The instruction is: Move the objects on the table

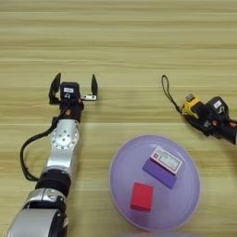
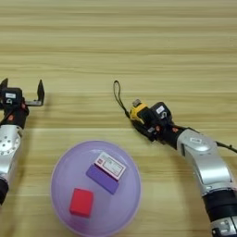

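The round lilac plate lies at the near middle of the table. On it rest the small red cube and the purple block with its white-red label. Right of the plate's far edge, my right gripper is shut on the yellow-and-black tape measure, whose black cord loop trails away to the far left on the wood. My left gripper stands open over bare table, left of the plate, with nothing between its fingers.
The left arm's black cable loops out beside its forearm at the near left. The right forearm reaches in from the near right corner.
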